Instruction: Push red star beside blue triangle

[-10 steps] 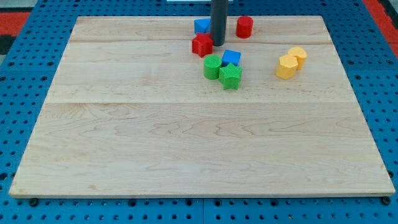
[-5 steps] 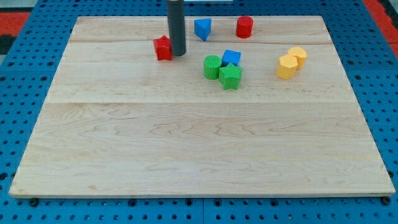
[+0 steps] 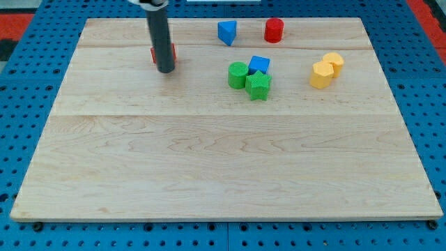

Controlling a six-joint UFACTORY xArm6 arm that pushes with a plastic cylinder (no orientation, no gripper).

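wooden table [image 3: 223, 167]. my tip [image 3: 166, 71], a bare rod with no end effector to open or clench, stands upper left of the frame, hiding most of the red star [image 3: 172, 53]. the blue triangle [image 3: 226, 32] sits well apart, upper centre.

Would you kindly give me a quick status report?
My tip in front of red star, mostly hiding it. Blue triangle far to view's right. Nothing between them.
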